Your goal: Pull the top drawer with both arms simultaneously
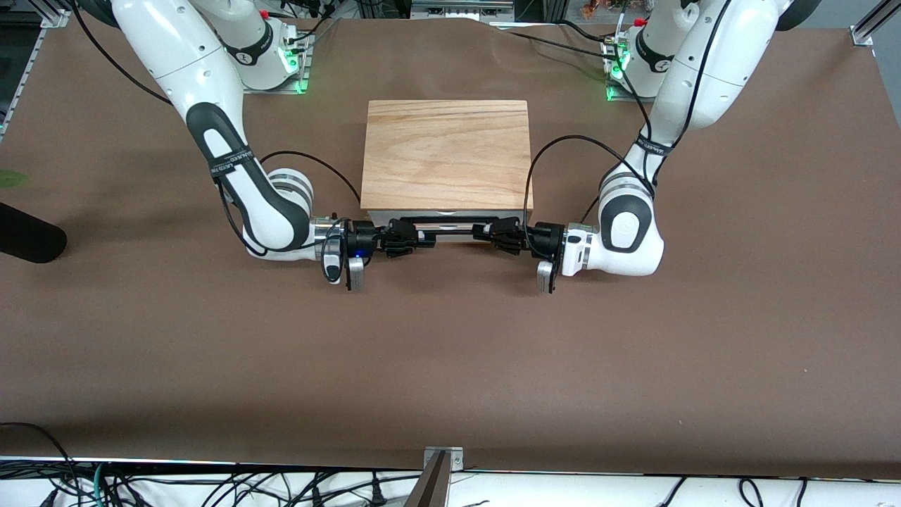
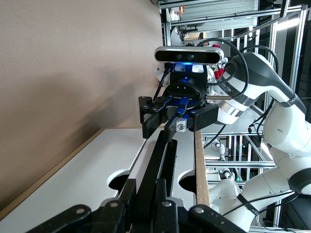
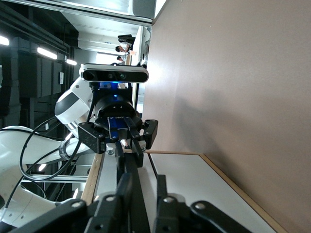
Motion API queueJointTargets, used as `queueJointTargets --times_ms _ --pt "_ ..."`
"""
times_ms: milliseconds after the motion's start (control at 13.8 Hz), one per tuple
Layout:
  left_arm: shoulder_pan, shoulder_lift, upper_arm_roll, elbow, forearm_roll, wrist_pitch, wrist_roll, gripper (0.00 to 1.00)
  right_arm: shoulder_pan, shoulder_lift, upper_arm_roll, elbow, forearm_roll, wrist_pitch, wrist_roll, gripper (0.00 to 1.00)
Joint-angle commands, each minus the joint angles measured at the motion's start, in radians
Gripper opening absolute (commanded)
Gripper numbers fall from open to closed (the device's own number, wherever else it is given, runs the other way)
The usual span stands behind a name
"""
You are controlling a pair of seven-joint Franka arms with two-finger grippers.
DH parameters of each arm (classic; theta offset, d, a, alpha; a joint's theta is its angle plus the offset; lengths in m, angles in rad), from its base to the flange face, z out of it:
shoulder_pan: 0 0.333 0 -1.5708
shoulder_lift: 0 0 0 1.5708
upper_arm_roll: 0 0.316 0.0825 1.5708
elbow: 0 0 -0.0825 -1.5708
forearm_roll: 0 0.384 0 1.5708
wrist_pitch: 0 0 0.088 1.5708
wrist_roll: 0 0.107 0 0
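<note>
The top drawer (image 1: 450,226) sits under the box's wood-grain slab (image 1: 447,151), facing the front camera. Its thin black handle (image 1: 454,230) runs along the white front. My right gripper (image 1: 422,237) reaches in from the right arm's end and is slightly open around one end of the handle. My left gripper (image 1: 484,232) reaches in from the left arm's end and is shut on the other end. In the left wrist view the handle (image 2: 158,160) runs between my left gripper's (image 2: 146,187) fingers to the right gripper (image 2: 172,127). In the right wrist view the handle (image 3: 131,165) passes through my right gripper (image 3: 142,187) toward the left gripper (image 3: 127,143).
The white front panel below the top drawer (image 2: 87,170) shows in both wrist views, also (image 3: 194,184). The box stands mid-table on brown paper (image 1: 450,366). A dark object (image 1: 28,236) lies at the table edge toward the right arm's end.
</note>
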Motion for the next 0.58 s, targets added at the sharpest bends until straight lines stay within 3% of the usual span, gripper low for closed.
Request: queueJointTargets --times_ms 0,362,506 --pt "0.003 -0.009 -0.006 -0.002 -0.011 0.013 0.008 0.0 -0.025 0.004 0.008 -0.003 -0.013 -0.046 -0.021 0.3" --pt "0.003 -0.009 -0.006 -0.001 -0.011 0.013 0.008 0.0 -0.014 0.004 0.01 -0.032 -0.013 -0.046 -0.058 0.3" --pt "0.003 -0.009 -0.006 -0.001 -0.011 0.013 0.008 0.0 -0.016 0.006 0.01 -0.034 -0.013 -0.048 -0.066 0.23"
